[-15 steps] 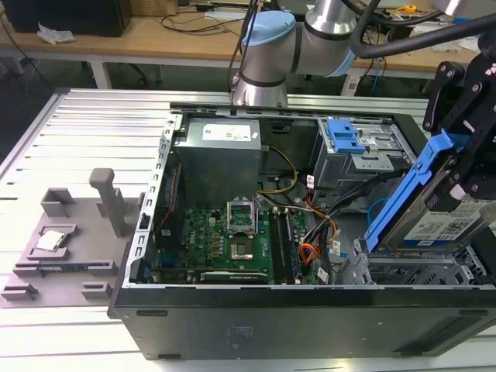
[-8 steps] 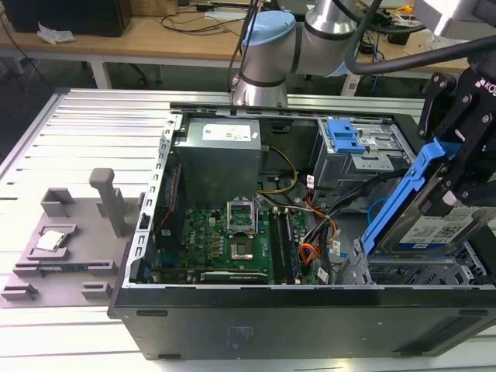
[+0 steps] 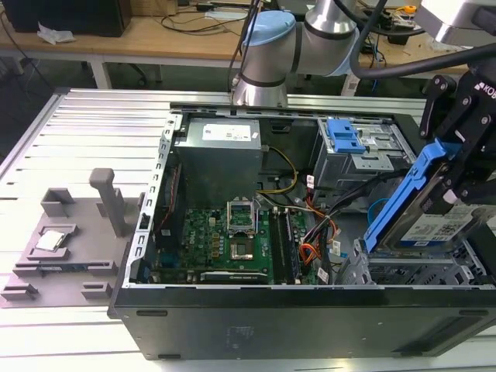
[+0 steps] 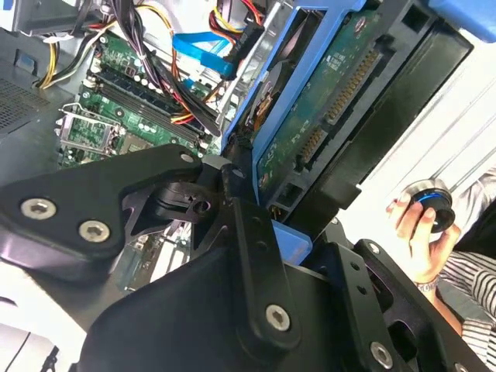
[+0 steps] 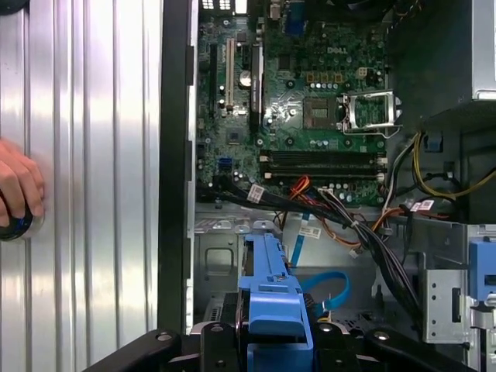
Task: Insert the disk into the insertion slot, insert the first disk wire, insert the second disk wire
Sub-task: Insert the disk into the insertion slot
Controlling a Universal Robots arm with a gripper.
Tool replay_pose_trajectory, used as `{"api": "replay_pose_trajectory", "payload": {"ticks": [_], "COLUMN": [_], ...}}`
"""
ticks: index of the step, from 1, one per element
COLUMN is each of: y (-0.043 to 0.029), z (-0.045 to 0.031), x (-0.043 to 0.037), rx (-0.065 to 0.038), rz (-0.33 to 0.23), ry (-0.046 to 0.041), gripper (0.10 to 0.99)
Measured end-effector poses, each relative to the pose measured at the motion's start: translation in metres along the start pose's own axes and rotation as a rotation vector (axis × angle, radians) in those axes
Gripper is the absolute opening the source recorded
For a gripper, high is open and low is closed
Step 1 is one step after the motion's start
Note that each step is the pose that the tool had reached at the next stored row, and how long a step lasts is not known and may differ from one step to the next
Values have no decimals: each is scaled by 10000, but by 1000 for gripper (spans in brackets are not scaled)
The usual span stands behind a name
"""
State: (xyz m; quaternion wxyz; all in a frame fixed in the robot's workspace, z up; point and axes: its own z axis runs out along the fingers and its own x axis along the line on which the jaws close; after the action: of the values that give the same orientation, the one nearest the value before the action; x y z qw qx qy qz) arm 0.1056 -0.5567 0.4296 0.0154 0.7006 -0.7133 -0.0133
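Observation:
My gripper [image 3: 453, 182] is shut on the disk [image 3: 435, 229], a silver drive with a white label clipped in a bright blue frame [image 3: 403, 194]. I hold it tilted, one end raised, just above the insertion slot [image 3: 418, 270], a silver perforated cage at the case's front corner on the exterior view's right. The second wrist view shows the disk's green circuit-board side [image 4: 333, 101] between my black fingers. In the first wrist view the blue frame [image 5: 271, 298] sits over the cage [image 5: 221, 256]. A loose blue flat cable [image 5: 327, 291] and an orange wire bundle [image 3: 310, 252] lie beside the cage.
The open computer case holds a motherboard [image 3: 225, 236], a grey power supply [image 3: 217, 151] and a taller grey box with a blue latch plate [image 3: 345, 136]. A grey fixture [image 3: 70, 232] stands on the ribbed table. A person's hand [image 4: 422, 225] holds a round object near the case.

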Motion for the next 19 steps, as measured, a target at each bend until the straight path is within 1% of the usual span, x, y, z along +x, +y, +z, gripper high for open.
{"api": "replay_pose_trajectory", "payload": {"ticks": [2,5,7,11,13,16,17,19], "y": [-6,-9,-11,-8,35,56,55,54], "z": [16,81,127,144,151,153,184,224], "x": [-17,-18,-17,-18,-17,-17,-17,-16], "rx": [1,-2,3,1,9,26,21,17], "rz": [1,1,-1,-1,-4,-2,-1,0], "ry": [0,10,-4,3,-7,2,9,-7], "gripper": [365,365,365,365,365,365,365,365]}}
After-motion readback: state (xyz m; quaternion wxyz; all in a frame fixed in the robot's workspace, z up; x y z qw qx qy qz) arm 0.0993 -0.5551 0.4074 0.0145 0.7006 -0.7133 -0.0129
